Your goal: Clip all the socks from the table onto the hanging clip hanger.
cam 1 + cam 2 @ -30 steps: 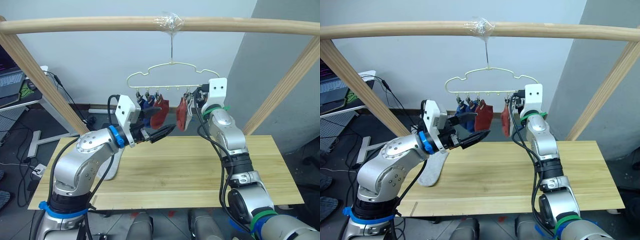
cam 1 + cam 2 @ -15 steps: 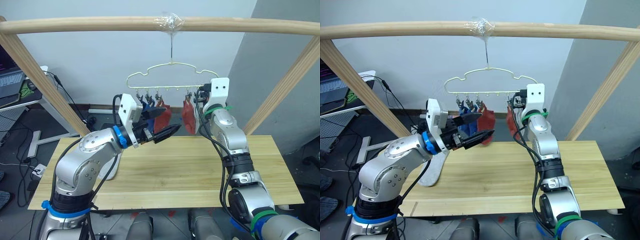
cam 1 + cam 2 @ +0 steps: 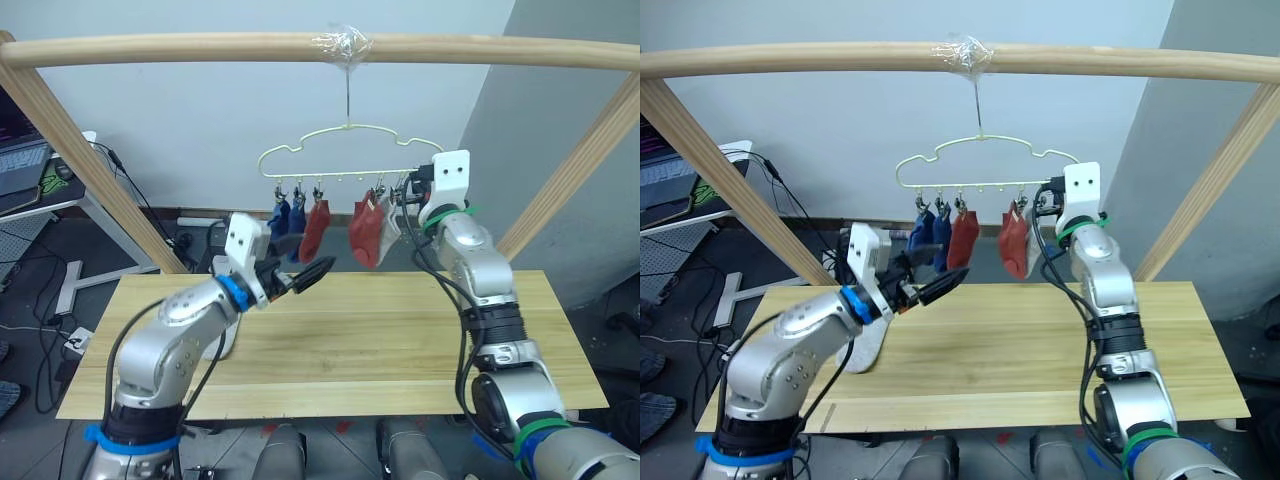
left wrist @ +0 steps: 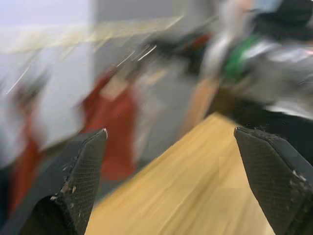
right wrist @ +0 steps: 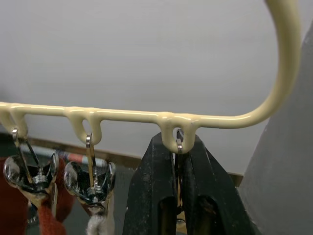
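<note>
The cream clip hanger (image 3: 340,176) hangs from the wooden pole above the table (image 3: 400,340). Clipped to it from left to right are two blue socks (image 3: 282,216), a rust red sock (image 3: 315,228), a second red sock (image 3: 364,233) and a light grey sock (image 3: 388,218). My right gripper (image 5: 178,147) is shut on the end clip of the hanger at its right end. My left gripper (image 3: 312,258) is open and empty, below and in front of the blue socks. One more light grey sock (image 3: 868,345) lies on the table's left part, partly behind my left arm.
The thick wooden pole (image 3: 200,48) spans the top, and slanted posts (image 3: 90,170) come down to both ends of the table. A desk with a laptop (image 3: 22,165) and floor cables stand beyond the table's left end.
My left gripper has dropped down and back from the hanging socks toward the table. The hanger and my right gripper have shifted slightly right, and the socks have swung.
</note>
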Robot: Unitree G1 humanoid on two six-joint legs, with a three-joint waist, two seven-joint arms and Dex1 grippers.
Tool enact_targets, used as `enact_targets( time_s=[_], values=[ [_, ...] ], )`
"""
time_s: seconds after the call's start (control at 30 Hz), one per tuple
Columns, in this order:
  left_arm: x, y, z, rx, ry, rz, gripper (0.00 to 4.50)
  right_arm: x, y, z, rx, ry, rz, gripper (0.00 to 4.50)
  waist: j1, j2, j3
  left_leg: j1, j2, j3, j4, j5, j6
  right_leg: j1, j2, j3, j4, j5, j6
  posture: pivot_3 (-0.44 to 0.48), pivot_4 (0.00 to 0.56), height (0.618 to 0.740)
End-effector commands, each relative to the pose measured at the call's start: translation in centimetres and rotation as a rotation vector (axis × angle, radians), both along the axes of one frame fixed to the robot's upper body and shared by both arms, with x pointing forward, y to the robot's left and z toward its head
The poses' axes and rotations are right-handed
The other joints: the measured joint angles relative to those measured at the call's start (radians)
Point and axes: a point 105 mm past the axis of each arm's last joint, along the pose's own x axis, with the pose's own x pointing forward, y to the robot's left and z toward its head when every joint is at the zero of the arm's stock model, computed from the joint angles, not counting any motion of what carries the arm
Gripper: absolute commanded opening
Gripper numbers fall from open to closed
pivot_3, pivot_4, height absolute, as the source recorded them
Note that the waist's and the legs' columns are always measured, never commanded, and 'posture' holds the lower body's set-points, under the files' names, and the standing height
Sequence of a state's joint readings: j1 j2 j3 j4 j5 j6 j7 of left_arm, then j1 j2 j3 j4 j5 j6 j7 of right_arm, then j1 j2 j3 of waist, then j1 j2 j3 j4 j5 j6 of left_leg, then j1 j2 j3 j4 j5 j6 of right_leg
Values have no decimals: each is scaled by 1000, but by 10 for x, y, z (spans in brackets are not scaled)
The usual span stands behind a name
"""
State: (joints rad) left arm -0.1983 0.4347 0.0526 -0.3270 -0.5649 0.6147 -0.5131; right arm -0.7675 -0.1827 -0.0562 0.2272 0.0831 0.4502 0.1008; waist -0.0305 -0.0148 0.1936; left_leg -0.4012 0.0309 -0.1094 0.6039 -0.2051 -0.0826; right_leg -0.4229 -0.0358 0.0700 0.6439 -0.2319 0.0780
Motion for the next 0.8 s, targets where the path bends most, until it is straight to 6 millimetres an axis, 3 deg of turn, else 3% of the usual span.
enact_targets(
  time_s=[0.03, 0.07, 0.17, 0.23, 0.53, 0.8],
  values=[
    [8, 40, -24, 113, -15, 206, 4329, -5, -9, 9, 6, 10, 22, 23, 0, 0, 0, 0, 0, 0, 0, 0, 0, 0, 0, 0, 0, 0, 0, 95, 190, 740],
    [8, 47, -31, 147, -15, 233, 4329, -6, -11, 10, 4, 16, 24, 23, 1, 0, 0, 0, 0, 0, 0, 0, 0, 0, 0, 0, 0, 0, 0, 95, 190, 740],
    [11, 93, -69, 251, 71, 444, 4415, -10, -17, 13, -15, 30, 42, 8, 2, 0, 0, 0, 0, 0, 0, 0, 0, 0, 0, 0, 0, 0, -1, 88, 193, 740],
    [11, 109, -83, 263, 108, 530, 4415, -12, -19, 13, -24, 39, 55, 8, 4, 0, 1, 0, 0, 0, 0, 0, 0, 0, 0, 0, 0, 0, -1, 88, 194, 740],
    [30, 122, -112, 264, 200, 691, 4415, -17, -20, 9, -35, 66, 54, 8, 13, -2, 1, 0, 0, 0, 0, 0, 0, 0, 0, -1, 0, 0, 0, 80, 200, 740],
    [46, 138, -141, 369, 281, 745, 4415, -19, -21, 9, -53, 81, 58, 8, 13, -2, 2, 0, 0, 0, 0, 0, 0, 0, 0, -1, 0, 0, 0, 77, 203, 740]
  ],
)
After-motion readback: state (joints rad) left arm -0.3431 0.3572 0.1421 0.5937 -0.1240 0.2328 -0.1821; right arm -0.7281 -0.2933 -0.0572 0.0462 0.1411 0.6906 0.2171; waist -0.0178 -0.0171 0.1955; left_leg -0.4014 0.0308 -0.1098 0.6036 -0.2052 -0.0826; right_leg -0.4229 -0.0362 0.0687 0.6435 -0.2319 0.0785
